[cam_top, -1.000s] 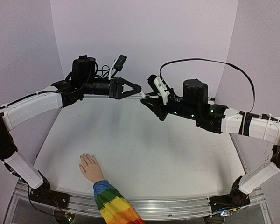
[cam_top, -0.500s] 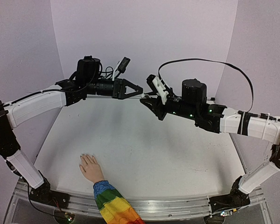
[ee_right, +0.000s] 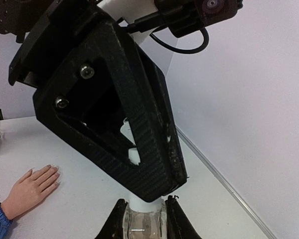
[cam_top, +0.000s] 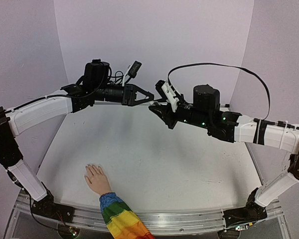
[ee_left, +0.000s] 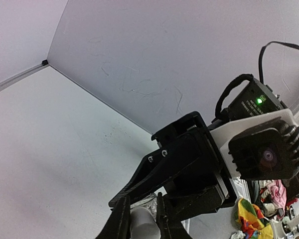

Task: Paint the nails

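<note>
Right gripper (ee_right: pixel 143 201): jaws clenched on the small clear bottle (ee_right: pixel 139 227), glass body pinched between the 2 fingers. Left gripper (ee_left: pixel 141 215): jaws closed on the bottle's white cap (ee_left: pixel 142 226). That view crops it at the bottom edge, so the grip looks firm, but I can't be sure of full contact. The 2 grippers meet nose to nose on the bottle, held up in the air.

From the bottle, the nails (cam_top: pixel 92 166) lie toward the near-left and well below, well apart from both grippers. They tip the fingers of the mannequin hand (cam_top: pixel 95 178), which rests palm down on the table (cam_top: pixel 179 164). Its long axis runs from the rainbow sleeve (cam_top: pixel 118 219), on the side far from the bottle, to the fingertips pointing roughly back toward the bottle's side of the table. The right wrist view shows the same hand below and left of the bottle, nails toward the camera.

Judgement: step in hand is getting the cap off, no nail painted yet. The left arm is on the nails' side of the bottle. So whichever tool comes out with the cap must travel down and near-left, then line up along the finger axis.
</note>
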{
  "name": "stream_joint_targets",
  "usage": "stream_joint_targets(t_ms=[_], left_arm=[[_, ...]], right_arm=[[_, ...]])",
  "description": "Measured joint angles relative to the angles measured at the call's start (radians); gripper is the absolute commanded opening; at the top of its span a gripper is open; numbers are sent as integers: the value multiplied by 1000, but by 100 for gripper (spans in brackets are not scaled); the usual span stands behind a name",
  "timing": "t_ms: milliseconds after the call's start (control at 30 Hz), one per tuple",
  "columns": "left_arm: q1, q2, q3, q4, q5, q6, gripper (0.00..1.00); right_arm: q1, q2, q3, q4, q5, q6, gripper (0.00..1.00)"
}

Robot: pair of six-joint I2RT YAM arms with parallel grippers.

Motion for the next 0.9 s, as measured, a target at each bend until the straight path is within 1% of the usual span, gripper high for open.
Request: stream_joint_targets(t_ms=[133,167,200,233,333,400,500,533,667,800,900], left_arm=[[0,0,2,-9,-15,27,0],[0,0,2,-11,-16,32,0],[0,0,2,-14,-17,37,0],[0,0,2,-17,-19,41,0],[0,0,2,-27,-32,60,0],[-3,-2,3,-59,-68,84,0],[-2,-2,9,-142,-163,127,0],[2,-5,9,-167,-200,140,0],[49,-43,-40,-205,-365,162,0],[138,-129,-188,-208,-603,173,0],[205,-164,-299,-200,-759,171,0]], right_arm=[[0,2,1,-4,8,1,0],[0,2,1,-4,10,1,0],[0,3,1,-4,11,1,4],[0,4,1,-4,12,1,12],[1,8,2,-5,18,2,51],[1,11,2,-3,30,8,66],[1,11,2,0,63,11,83],[1,11,1,1,79,15,87],[1,-7,-35,11,133,28,92],[1,-61,-108,10,183,40,93],[1,-106,-149,7,215,49,95]])
